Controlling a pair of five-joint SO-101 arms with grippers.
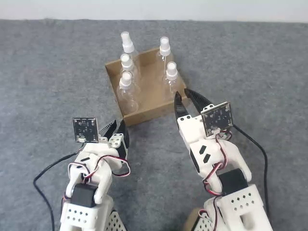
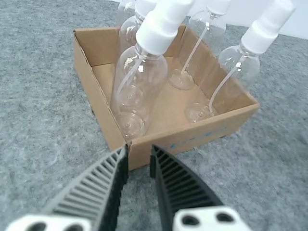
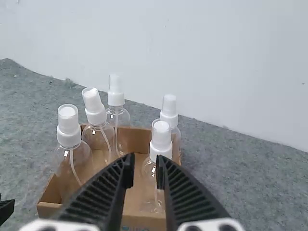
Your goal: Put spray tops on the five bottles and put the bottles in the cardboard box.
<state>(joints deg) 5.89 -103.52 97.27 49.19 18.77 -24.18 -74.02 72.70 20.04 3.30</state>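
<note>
Several clear bottles with white spray tops stand upright in the cardboard box (image 1: 149, 113): one at the front left (image 1: 127, 89), one behind it (image 1: 127, 62), two on the right (image 1: 171, 74) (image 1: 165, 48). One more bottle (image 1: 128, 44) stands at the back wall; it is inside too. My left gripper (image 1: 118, 126) hovers just before the box's front left corner, a narrow gap between its fingers and nothing in it. My right gripper (image 1: 181, 93) is at the front right corner, also slightly open and empty. The left wrist view has the box (image 2: 192, 137) and nearest bottle (image 2: 139, 82) beyond the left gripper (image 2: 138, 153). The right gripper (image 3: 144, 163) points at the box (image 3: 45, 208).
Grey carpet (image 1: 57, 72) covers the table all around the box. A pale wall (image 3: 216, 57) rises behind the far edge. Cables (image 1: 260, 149) trail beside both arm bases near the front edge.
</note>
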